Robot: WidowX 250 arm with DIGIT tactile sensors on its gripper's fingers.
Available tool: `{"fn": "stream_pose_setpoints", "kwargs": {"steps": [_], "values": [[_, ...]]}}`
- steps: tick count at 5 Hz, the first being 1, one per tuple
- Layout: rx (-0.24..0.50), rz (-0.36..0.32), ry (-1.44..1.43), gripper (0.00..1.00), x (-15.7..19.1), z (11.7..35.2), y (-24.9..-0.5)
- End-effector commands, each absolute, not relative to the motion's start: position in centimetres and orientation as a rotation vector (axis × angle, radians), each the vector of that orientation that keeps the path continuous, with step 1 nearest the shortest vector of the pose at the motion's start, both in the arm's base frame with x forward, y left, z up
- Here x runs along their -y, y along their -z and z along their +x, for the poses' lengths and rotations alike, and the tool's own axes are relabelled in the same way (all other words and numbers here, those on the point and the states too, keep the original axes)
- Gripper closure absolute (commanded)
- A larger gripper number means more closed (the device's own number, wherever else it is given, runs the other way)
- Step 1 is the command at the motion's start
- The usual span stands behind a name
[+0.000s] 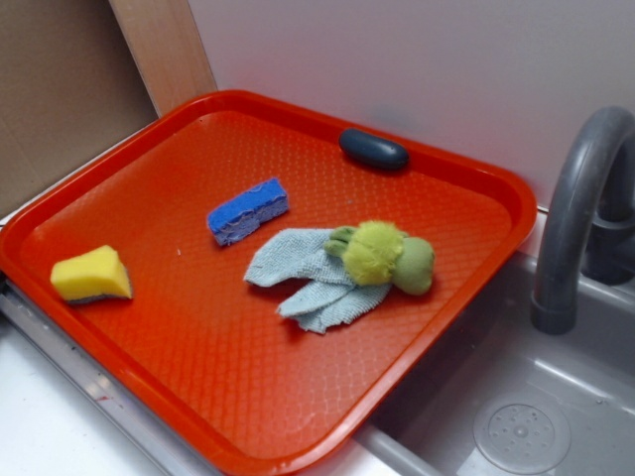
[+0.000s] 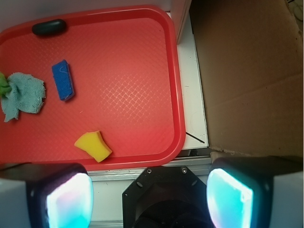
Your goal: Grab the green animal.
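Note:
The green animal (image 1: 382, 256) lies on the red tray (image 1: 198, 337), a fuzzy lime body with an olive head, resting partly on a pale blue-green rag (image 1: 313, 278). In the wrist view only a sliver of the green animal (image 2: 3, 84) shows at the left edge beside the rag (image 2: 23, 95). My gripper (image 2: 149, 199) hangs high above the near side of the tray (image 2: 142, 71), far from the toy. Its jaws stand wide apart with nothing between the glowing pads (image 2: 69, 202). The gripper is out of the exterior view.
On the tray lie a yellow sponge (image 1: 91, 276), a blue sponge (image 1: 248, 210) and a dark oval object (image 1: 373, 149) at the far rim. A grey faucet (image 1: 580, 213) and sink (image 1: 516, 416) stand to the right. Cardboard (image 2: 251, 71) lies beside the tray.

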State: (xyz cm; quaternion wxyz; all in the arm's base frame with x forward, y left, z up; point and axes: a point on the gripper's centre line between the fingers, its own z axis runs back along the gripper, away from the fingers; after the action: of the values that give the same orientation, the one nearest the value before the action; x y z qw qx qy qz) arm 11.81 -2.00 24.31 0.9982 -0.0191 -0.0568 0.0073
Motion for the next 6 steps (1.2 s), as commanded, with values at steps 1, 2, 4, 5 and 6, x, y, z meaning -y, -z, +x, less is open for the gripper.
{"fn": "stream_pose_setpoints", "kwargs": {"steps": [1, 2, 4, 5, 6], "values": [[0.114, -0.038, -0.015, 0.0, 2.0, 11.8, -24.3], [0.165, -0.055, 0.145, 0.0, 5.2, 12.9, -23.9], [0.276, -0.046, 0.503, 0.0, 14.5, 14.2, -23.1], [0.348, -0.053, 0.653, 0.0, 18.9, 15.0, -22.0], [0.411, -0.076, 0.717, 0.0, 22.3, 16.0, -20.8]]}}
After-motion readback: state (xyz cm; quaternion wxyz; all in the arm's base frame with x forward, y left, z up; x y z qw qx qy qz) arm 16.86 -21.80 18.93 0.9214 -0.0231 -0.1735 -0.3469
